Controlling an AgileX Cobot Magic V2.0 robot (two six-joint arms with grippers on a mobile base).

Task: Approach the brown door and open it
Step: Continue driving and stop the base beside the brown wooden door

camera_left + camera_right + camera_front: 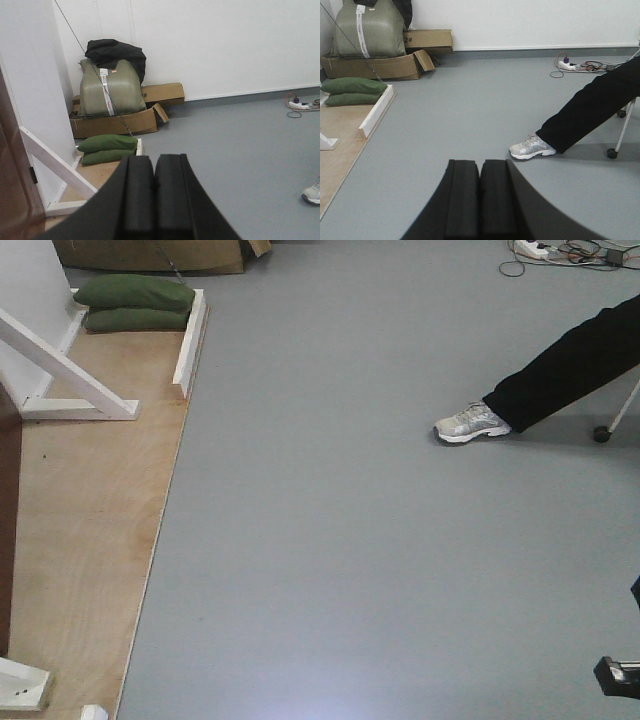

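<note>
Left of the left gripper, at the very edge of its wrist view, one strip of the brown door stands against a white panel. This gripper's two black pads press together on nothing. Ahead of it and slightly left, two green sandbags lie stacked on the plywood floor, next to one white diagonal brace. Farther ahead sit two cardboard boxes, one holding an olive bag topped by one black garment. The right gripper is likewise closed and empty. Ahead of it to the right, one sneaker rests on the grey floor, with one power strip beyond.
</note>
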